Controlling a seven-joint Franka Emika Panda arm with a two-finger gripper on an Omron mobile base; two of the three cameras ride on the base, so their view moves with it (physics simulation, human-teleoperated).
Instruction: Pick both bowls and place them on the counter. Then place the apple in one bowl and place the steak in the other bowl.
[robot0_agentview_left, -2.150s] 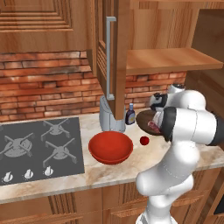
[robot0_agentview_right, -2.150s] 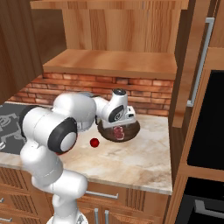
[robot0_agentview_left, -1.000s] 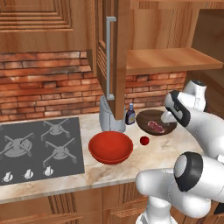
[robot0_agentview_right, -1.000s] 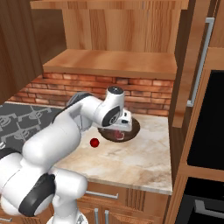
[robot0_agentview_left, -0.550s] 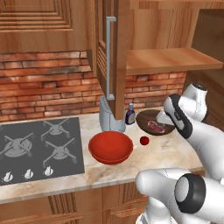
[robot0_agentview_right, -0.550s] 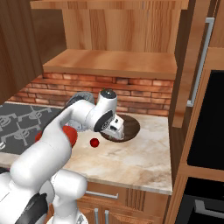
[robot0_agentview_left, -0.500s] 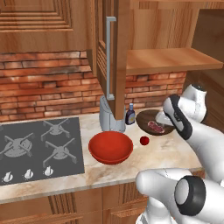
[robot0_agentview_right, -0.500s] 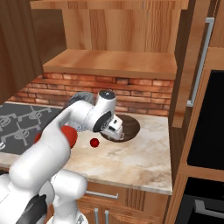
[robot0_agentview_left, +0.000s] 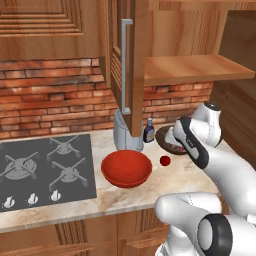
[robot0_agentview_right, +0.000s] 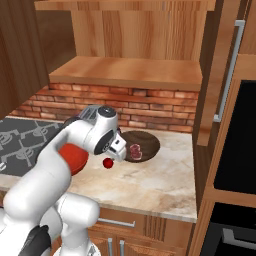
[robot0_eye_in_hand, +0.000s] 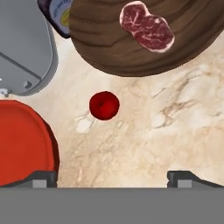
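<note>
My two-finger claw (robot0_eye_in_hand: 112, 177) is spread wide, gripping nothing, at the frame's bottom. I see the small dark red apple (robot0_eye_in_hand: 104, 105) at centre on the beige marble counter (robot0_eye_in_hand: 175, 127), untouched.

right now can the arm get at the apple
Probably yes. The apple lies alone on bare counter, apart from the red bowl and the brown bowl. The open fingers hang above it, with nothing between.

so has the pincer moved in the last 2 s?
Yes. The open pincer has come off the brown bowl, leaving the steak inside, and swung toward the apple and red bowl.
</note>
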